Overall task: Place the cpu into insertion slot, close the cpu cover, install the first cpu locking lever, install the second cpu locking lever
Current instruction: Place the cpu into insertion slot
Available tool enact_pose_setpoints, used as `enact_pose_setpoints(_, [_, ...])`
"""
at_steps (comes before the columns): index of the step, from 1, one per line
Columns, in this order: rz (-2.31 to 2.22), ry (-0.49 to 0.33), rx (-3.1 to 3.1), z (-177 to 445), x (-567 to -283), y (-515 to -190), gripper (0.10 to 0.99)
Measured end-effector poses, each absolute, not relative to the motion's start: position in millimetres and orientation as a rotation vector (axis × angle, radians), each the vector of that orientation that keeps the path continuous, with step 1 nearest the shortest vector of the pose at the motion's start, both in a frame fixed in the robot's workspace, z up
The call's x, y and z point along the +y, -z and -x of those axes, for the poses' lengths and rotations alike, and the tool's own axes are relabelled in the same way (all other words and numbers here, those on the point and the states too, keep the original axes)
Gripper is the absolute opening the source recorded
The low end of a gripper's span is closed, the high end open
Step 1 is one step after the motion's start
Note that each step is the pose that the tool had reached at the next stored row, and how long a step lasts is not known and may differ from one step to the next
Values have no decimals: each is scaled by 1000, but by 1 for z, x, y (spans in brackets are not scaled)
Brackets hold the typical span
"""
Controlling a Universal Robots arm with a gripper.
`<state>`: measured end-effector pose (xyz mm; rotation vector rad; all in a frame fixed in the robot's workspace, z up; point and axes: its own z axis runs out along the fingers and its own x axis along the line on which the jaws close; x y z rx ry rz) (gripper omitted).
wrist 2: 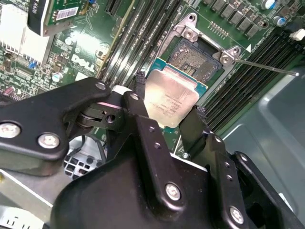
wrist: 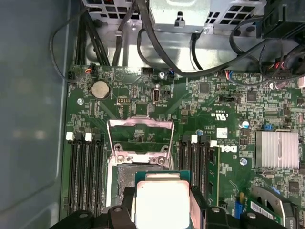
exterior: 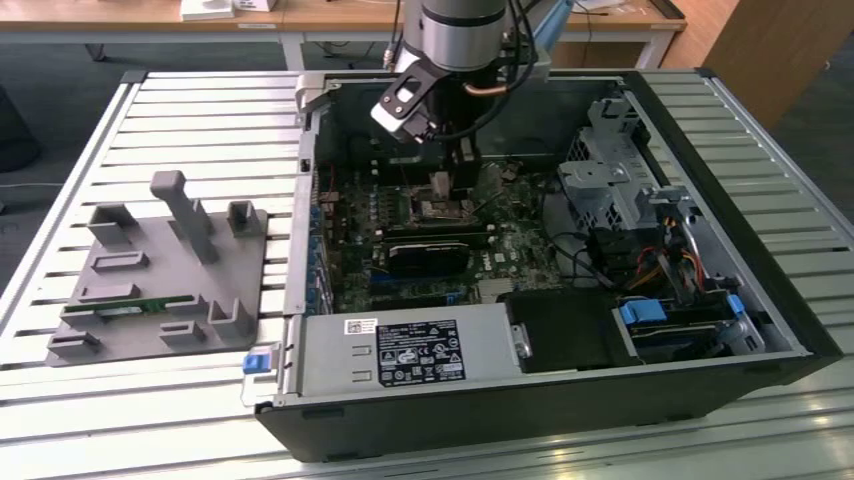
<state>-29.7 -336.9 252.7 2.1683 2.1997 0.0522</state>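
Black steel walls of the computer case (exterior: 747, 330) frame the exterior view. Inside them the gripper (exterior: 451, 185) reaches down over the motherboard (exterior: 514, 255), near the middle of the board.

In the second wrist view the jaws are clamped on the cpu (wrist 2: 174, 101), one finger on each of two opposite edges. The chip hangs over the near part of the insertion slot (wrist 2: 198, 57) and is not seated. A thin locking lever (wrist 2: 267, 67) juts out beside the slot.

In the first wrist view the cpu cover (wrist: 139, 123) stands swung open beyond the slot, clear of the held chip.

The risk, as I judge it, is alignment. A chip lowered skewed or offset could catch a corner on the slot's frame or press crookedly on the contacts. The grip is on thin edges only, so the chip could also tip or slip.
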Motion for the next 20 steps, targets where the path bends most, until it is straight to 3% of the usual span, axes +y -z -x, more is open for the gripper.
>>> enact_pose_setpoints(20, [-2171, -51, 2197, 31, -331, -238, 533])
